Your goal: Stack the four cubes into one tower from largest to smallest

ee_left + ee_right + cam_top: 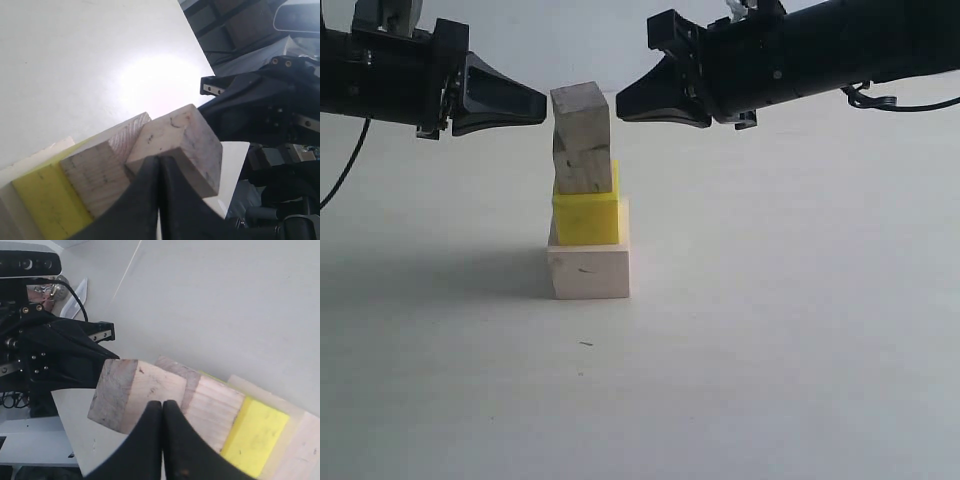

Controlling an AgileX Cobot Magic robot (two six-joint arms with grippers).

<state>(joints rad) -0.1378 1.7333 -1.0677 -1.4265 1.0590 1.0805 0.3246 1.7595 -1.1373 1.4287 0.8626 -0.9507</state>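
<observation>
Two arms in at the top: left gripper [541, 103] and right gripper [620, 105], both clenched on nothing, tips flanking the greyish-white cube [581, 108] (contact unclear). Directly below that cube sit the speckled tan cube [584, 165], the yellow cube [586, 218] and the pale wood cube [588, 272], lowest, on the white table [770, 350].

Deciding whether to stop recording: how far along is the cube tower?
Done: large pale wood cube, bright yellow cube, speckled tan wood cube and greyish-white cube stand stacked. In hand: nothing; left gripper and right gripper, both shut, flank the top one. Left: probably straightening the top cube.
</observation>
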